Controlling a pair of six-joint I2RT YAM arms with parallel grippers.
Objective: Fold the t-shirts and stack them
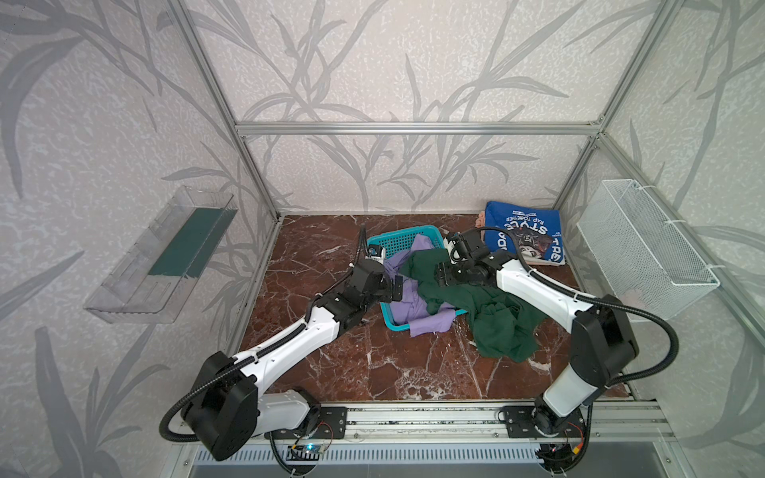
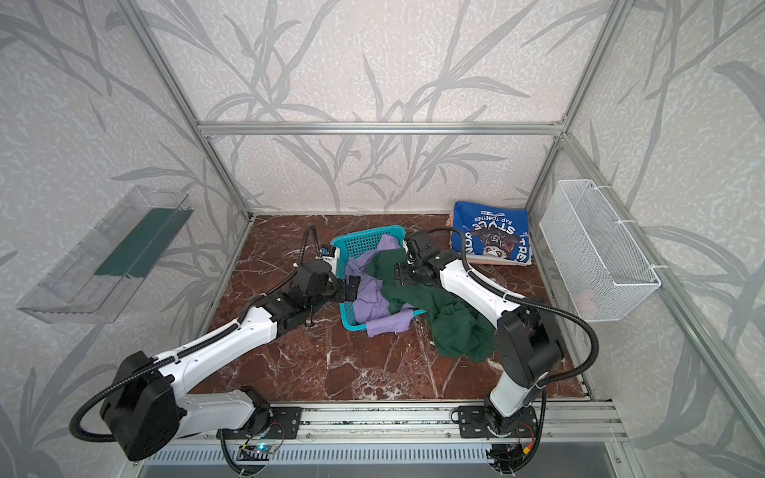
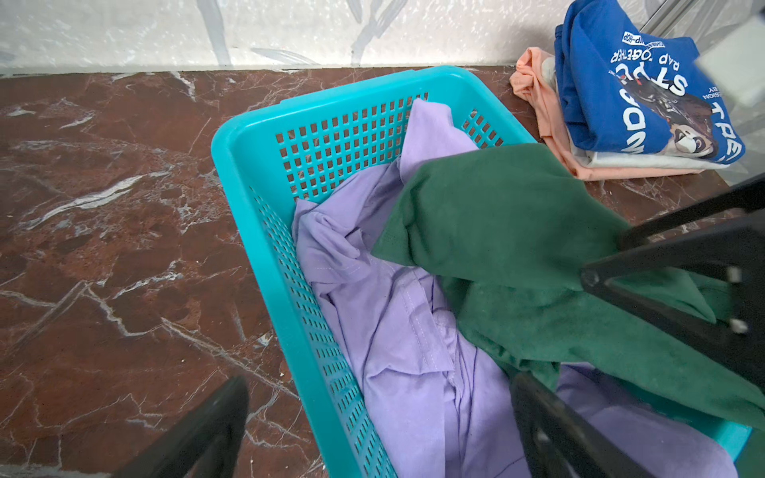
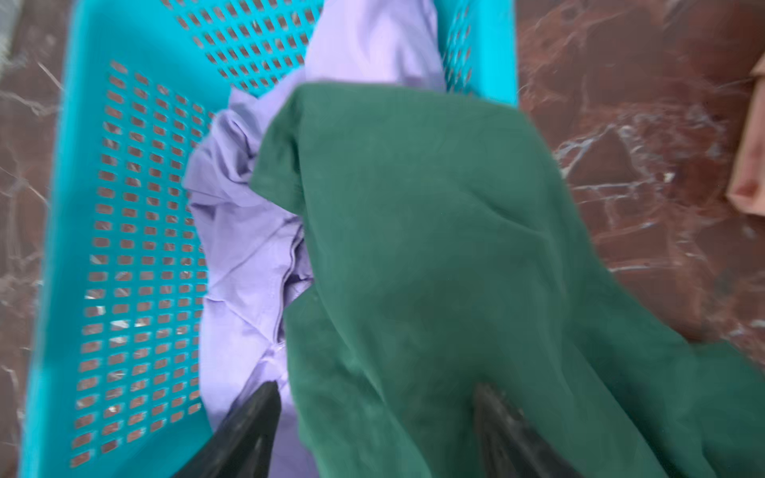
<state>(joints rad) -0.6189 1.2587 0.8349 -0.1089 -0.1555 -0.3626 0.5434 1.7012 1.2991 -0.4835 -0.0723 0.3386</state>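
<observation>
On the left wall I saw the clear bin (image 1: 161, 256) with a dark green strip (image 1: 186, 244) lying along its floor. Next came my left gripper (image 3: 381, 383), fingers spread wide. In the left wrist view one finger (image 3: 198, 430) hung over the table (image 3: 103, 289) outside the turquoise basket (image 3: 256, 136) and its partner hung over the cloth inside. They straddled the basket's left wall and gripped nothing.

The basket held the lavender shirt (image 1: 407, 306), crumpled, with one end spilling over the near rim onto the marble. The dark green shirt (image 1: 496, 323) lay partly in the basket on top of the lavender one. It crossed the right rim and ended in a heap on the table just beside the basket. My right gripper (image 4: 376, 391) was over that shirt near the basket's right rim. Its fingers (image 4: 252, 422) stood apart with green cloth lying between them, not pinched.

Further right, in the far corner, the blue shirt (image 1: 523, 236) sat folded on the peach shirt (image 1: 480, 218). On the right wall hung the white wire basket (image 1: 645, 248); I could not tell what was in it.

Only the top views took in both wall containers and the green heap on the table. The left wrist view showed the peach shirt (image 3: 546, 120) folded under the blue one, where the top views showed only a sliver. The right wrist view was blurred and caught just a corner of the peach shirt (image 4: 749, 165).
</observation>
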